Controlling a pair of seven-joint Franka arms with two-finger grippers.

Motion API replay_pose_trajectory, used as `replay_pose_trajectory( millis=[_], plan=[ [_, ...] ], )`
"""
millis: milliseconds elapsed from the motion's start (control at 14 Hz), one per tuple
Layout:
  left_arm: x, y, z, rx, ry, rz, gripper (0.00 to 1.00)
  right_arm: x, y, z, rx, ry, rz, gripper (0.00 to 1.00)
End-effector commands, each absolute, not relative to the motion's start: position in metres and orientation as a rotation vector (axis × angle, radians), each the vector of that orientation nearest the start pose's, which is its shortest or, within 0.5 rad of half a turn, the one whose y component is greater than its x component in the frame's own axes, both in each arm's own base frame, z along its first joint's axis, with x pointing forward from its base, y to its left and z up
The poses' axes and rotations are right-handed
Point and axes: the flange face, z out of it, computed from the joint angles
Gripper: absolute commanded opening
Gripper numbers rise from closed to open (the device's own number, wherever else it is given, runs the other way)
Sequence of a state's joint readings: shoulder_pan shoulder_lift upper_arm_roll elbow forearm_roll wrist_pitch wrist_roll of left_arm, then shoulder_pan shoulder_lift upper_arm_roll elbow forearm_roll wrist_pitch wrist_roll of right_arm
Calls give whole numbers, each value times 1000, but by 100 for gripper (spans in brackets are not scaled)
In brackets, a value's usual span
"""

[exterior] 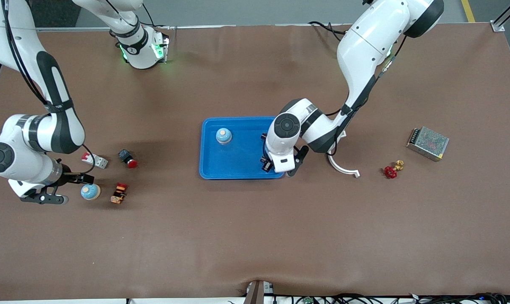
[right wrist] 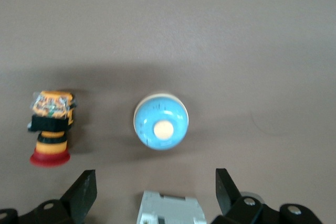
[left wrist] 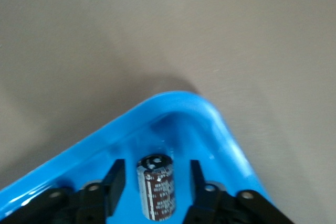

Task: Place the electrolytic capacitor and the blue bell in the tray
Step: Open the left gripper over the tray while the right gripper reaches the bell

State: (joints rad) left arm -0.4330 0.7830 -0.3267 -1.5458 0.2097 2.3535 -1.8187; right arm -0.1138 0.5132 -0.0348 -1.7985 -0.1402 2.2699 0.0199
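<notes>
Left end effector (left wrist: pixel 152 182) spread around capacitor (left wrist: pixel 156 186) in tray (left wrist: pixel 220 129) corner, releasing | right end effector (right wrist: pixel 155 192) spread, unladen, over counter (exterior: pixel 255 236) by bell (right wrist: pixel 160 121), lining up grab

Dark capacitor (left wrist: pixel 156 191) in blue tray (exterior: pixel 212 169), bell (exterior: pixel 223 136) inside

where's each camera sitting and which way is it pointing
Front view: high across the table, facing both arms' bases; shows both arms, the tray and a blue bell outside it.
Left wrist view: on the left arm, looking down past the open left gripper at the capacitor in a tray corner.
Right wrist view: on the right arm, looking down past the open right gripper at that bell.
Front and right wrist views share that bell.
</notes>
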Motion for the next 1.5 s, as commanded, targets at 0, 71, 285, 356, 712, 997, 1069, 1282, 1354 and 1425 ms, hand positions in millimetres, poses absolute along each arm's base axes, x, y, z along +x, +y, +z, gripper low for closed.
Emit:
replay_pose_trajectory(
  millis=[0, 71, 285, 356, 712, 997, 1069, 1282, 1354, 1425],
  plan=[
    [564, -452, 268, -2837, -1570, -41, 100, 652, -108, 237, -3252, 120, 36, 100],
    [571, -443, 288, -2844, -1554, -72, 100, 655, -109, 232, -3252, 120, 34, 100],
    [596, -396, 350, -2880, -1448, -158, 100, 667, -113, 223, -3250, 133, 21, 100],
    [602, -382, 370, -2899, -1391, -182, 100, 669, -112, 219, -3244, 137, 13, 100],
    [624, -296, 448, -2942, -1122, -211, 100, 671, -110, 205, -3216, 166, -33, 100],
    [642, -233, 516, -3022, -905, -344, 100, 658, -114, 183, -3209, 169, -64, 100],
    [640, -217, 533, -3026, -859, -370, 100, 655, -114, 179, -3209, 160, -67, 100],
    [627, -182, 569, -3006, -717, -350, 100, 651, -114, 174, -3208, 150, -52, 100],
    [621, -175, 578, -3003, -639, -335, 100, 650, -115, 174, -3208, 150, -49, 100],
    [616, -171, 586, -3000, -594, -326, 100, 647, -118, 170, -3206, 159, -37, 100]
  ],
)
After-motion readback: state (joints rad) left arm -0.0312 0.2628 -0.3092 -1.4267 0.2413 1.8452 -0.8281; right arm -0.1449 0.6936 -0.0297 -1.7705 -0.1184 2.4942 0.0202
